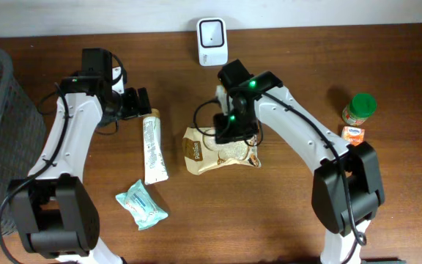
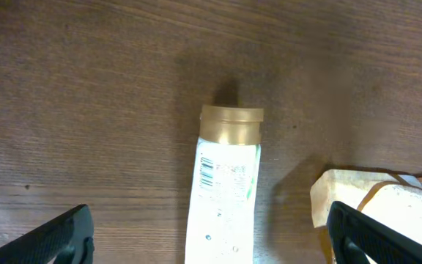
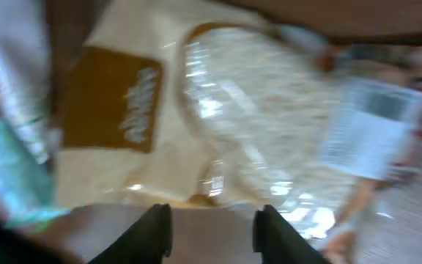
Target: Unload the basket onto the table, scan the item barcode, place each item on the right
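Zero scans done, I'd say. The cream plastic rice pouch (image 1: 218, 150) lies flat mid-table, at 6 o'clock from the white box scanner (image 1: 212, 42). The right gripper (image 3: 212, 224) hovers over it, jaws part-open and gripping nothing. The left gripper (image 1: 141, 103) gapes wide and empty above the white gold-capped tube (image 1: 153, 147). Dark wooden table (image 1: 284, 220), pale wall (image 1: 343, 11) at 12.

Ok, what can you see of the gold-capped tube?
The tube is white, soft-looking plastic with green print, a barcode facing up and a gold cap. It lies flat on the wooden table, cap toward the far edge. Nothing visibly touches it; the open left gripper is at its cap end.
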